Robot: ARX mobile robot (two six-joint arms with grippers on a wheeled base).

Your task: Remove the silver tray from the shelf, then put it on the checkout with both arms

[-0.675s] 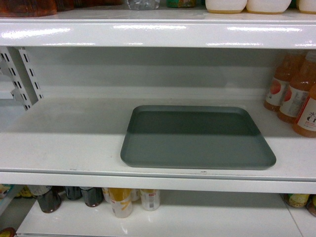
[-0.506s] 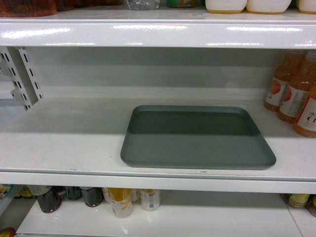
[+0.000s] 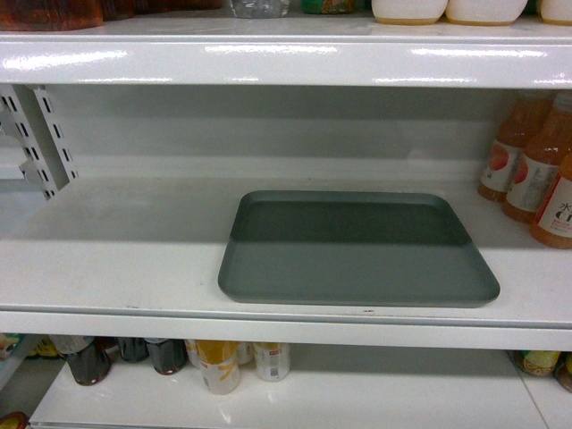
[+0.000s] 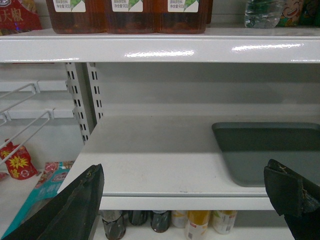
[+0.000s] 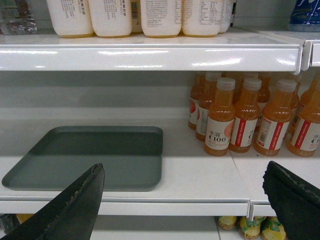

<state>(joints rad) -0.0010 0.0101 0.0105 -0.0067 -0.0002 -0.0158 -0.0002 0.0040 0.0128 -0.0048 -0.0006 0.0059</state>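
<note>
The tray [image 3: 356, 248] lies flat on the white shelf [image 3: 116, 268], its front rim close to the shelf's lip. It is dark grey-green with rounded corners. No arm shows in the head view. In the left wrist view the tray [image 4: 265, 150] sits to the right, and my left gripper [image 4: 182, 192] stands open in front of the shelf edge, holding nothing. In the right wrist view the tray [image 5: 92, 155] lies at the left, and my right gripper [image 5: 182, 192] is open too, short of the shelf [image 5: 210, 180]. The checkout is out of view.
Orange juice bottles [image 3: 536, 170] stand on the shelf right of the tray, seen close as bottles [image 5: 250, 117]. A shelf board [image 3: 286, 58] overhangs above. A perforated bracket [image 3: 45, 134] is at the left. Bottles and cans [image 3: 219, 362] stand on the lower shelf.
</note>
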